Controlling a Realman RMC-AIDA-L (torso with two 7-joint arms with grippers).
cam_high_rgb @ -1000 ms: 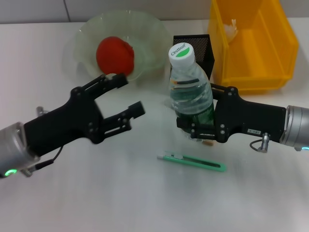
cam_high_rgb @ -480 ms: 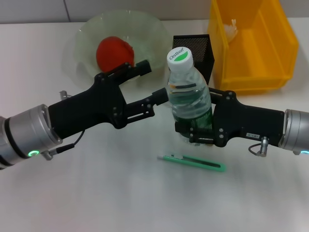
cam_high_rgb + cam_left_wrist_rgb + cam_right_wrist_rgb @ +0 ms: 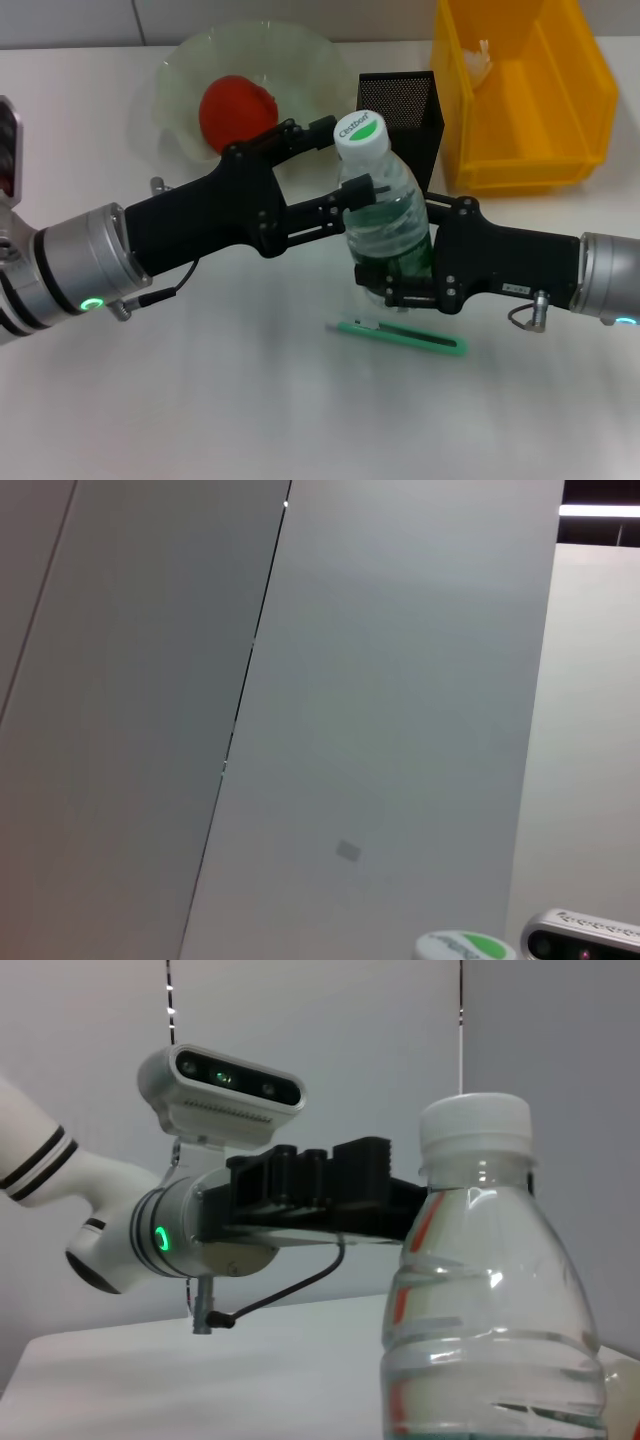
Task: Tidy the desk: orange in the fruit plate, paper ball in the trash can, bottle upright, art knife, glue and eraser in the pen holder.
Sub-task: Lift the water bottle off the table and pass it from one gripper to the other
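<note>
Clear plastic bottle (image 3: pixel 385 215) upright, white-green cap, right gripper gripping

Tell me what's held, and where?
The clear plastic water bottle: right gripper clamps its lower body; left gripper straddles its shoulder, contact unclear.

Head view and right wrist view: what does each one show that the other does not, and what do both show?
Only the head view shows the red fruit in the glass plate, the mesh pen holder, the yellow bin, the green art knife and the right claw around the bottle's base. Only the right wrist view shows the whole left wrist camera. Both show the bottle and the left claw beside its neck.
</note>
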